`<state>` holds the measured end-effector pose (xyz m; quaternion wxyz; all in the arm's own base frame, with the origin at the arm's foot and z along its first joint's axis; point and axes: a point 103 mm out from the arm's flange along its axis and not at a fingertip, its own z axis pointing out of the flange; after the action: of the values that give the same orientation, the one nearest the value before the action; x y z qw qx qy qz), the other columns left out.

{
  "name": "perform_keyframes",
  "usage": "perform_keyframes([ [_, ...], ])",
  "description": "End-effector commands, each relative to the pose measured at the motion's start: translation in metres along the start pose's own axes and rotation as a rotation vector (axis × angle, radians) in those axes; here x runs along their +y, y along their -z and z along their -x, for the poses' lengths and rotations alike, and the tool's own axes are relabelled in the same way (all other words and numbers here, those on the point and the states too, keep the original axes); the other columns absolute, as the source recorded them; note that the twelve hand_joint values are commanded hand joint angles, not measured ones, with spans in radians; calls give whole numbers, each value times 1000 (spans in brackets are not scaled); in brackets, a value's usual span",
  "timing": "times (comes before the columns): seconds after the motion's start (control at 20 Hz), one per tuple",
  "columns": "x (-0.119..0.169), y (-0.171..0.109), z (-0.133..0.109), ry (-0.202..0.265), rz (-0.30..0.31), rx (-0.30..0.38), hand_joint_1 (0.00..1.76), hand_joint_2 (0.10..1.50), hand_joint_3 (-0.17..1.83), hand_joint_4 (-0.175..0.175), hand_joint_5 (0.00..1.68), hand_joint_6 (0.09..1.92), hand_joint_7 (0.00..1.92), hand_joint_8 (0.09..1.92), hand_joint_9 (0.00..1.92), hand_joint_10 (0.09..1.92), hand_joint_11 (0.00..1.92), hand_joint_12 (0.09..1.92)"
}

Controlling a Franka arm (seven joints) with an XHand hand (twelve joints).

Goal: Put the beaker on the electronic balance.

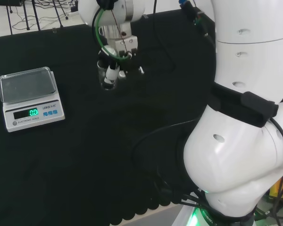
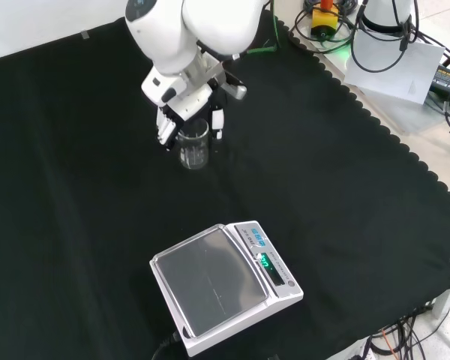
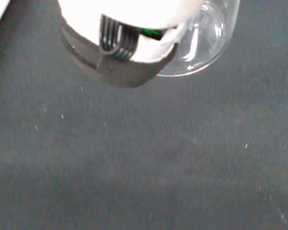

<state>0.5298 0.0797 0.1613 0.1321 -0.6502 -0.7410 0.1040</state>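
Biggest risk, I'd guess: the beaker point(image 2: 193, 144) slipping or tipping on the way over, since clear glass is slick. It's small, clear and looks empty, held above the black cloth point(image 2: 75, 187) well away from the scale point(image 2: 223, 286). The hand point(image 2: 181, 105) has its fingers curled round it.

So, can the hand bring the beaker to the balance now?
Probably yes: the hand is around the beaker, and only bare cloth lies before the balance, whose pan looks empty.
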Motion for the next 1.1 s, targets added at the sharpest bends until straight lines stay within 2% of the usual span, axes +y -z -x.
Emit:
perform_keyframes([
  [0.05, -12, 26, -6, 8, 18, -24, 1184, 1245, 53, -175, 671, 1467, 710, 1479, 869, 1274, 853, 1201],
  [0.45, -8, 28, -23, 28, 11, -30, 1186, 1244, 49, -175, 678, 1458, 716, 1471, 872, 1278, 848, 1205],
  [0.85, 16, 32, -89, 138, 2, -54, 1189, 1240, 45, -175, 688, 1445, 726, 1458, 878, 1280, 846, 1207],
  [1.1, 31, 35, -119, 184, -4, -74, 1193, 1234, 43, -175, 700, 1429, 737, 1443, 882, 1280, 846, 1207],
])
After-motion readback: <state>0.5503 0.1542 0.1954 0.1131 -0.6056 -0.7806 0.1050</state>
